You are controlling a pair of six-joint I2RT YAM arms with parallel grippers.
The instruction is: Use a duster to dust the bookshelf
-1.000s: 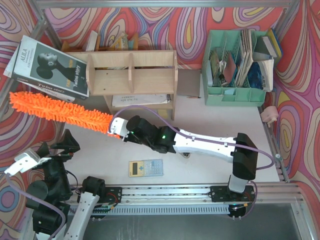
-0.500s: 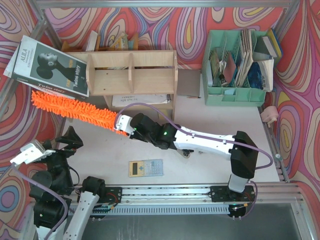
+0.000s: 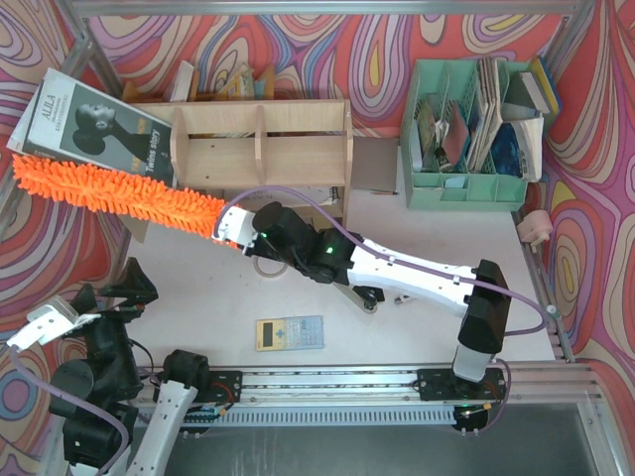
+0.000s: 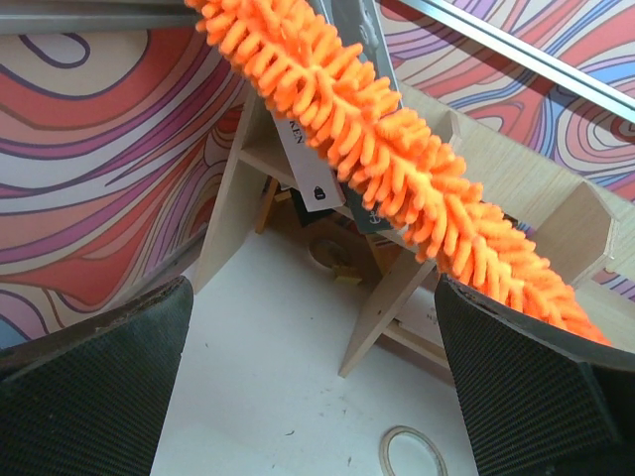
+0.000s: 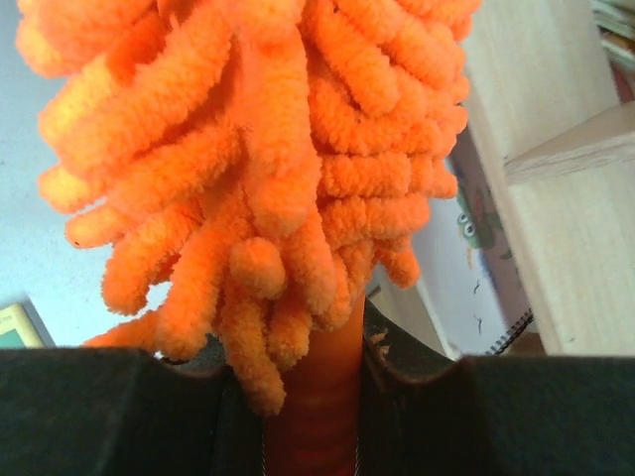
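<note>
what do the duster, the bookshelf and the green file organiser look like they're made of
Duster: soft, matte chenille-like fabric, judging by its thick fuzzy orange noodles; its handle looks like smooth plastic.
Bookshelf: pale unpainted wood, probably plywood, in flat thin matte panels.
File organiser: likely moulded plastic, with an even mint-green colour and slotted walls.

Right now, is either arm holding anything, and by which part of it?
The right tool grips the long fluffy orange duster by its thin orange plastic handle. The left tool is open and holds nothing.
</note>
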